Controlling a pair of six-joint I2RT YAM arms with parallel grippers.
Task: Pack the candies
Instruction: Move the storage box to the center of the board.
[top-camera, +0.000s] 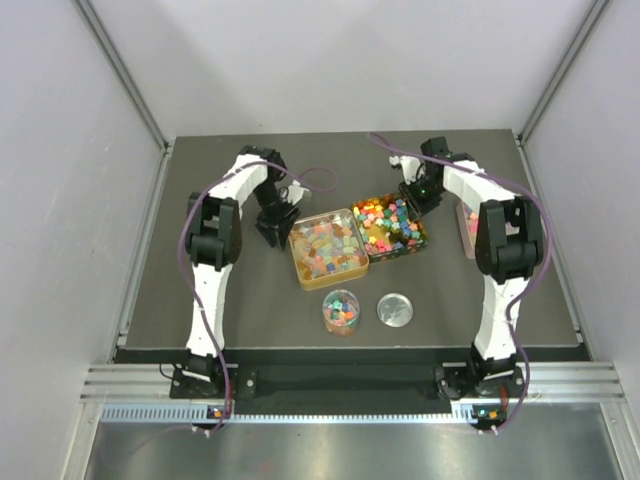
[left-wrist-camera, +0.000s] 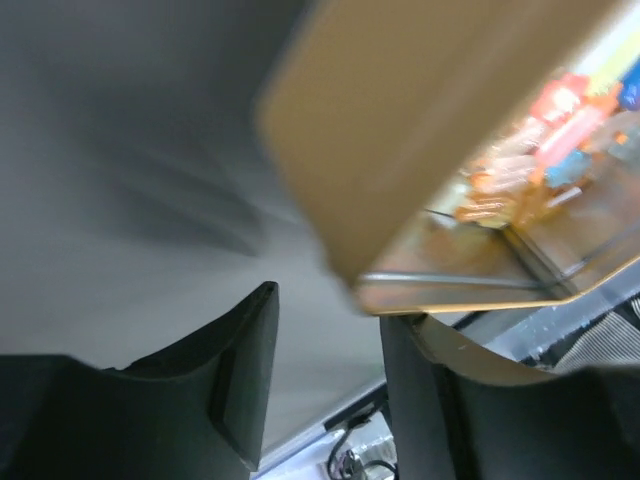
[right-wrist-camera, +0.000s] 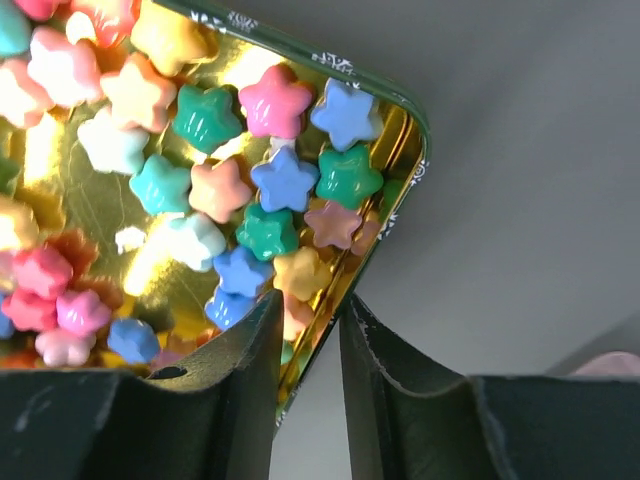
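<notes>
The candies are small star-shaped pieces in mixed colours. Many fill a green-rimmed tin (top-camera: 392, 226) and a gold tin (top-camera: 325, 248) side by side mid-table, and more sit in a small clear cup (top-camera: 340, 312). My right gripper (top-camera: 415, 195) is at the green tin's far right corner. In the right wrist view the gripper (right-wrist-camera: 312, 300) straddles the tin's wall (right-wrist-camera: 400, 100), one finger among the candies (right-wrist-camera: 285, 180), the other outside, pinching it. My left gripper (top-camera: 272, 228) is at the gold tin's left edge. In the blurred left wrist view it (left-wrist-camera: 325, 305) stands open beside the tin's corner (left-wrist-camera: 400, 120), nothing between its fingers.
A round silver lid (top-camera: 395, 309) lies to the right of the cup. A pale pink object (top-camera: 467, 225) sits at the right, partly behind my right arm. White walls enclose the dark table (top-camera: 240, 310) on three sides.
</notes>
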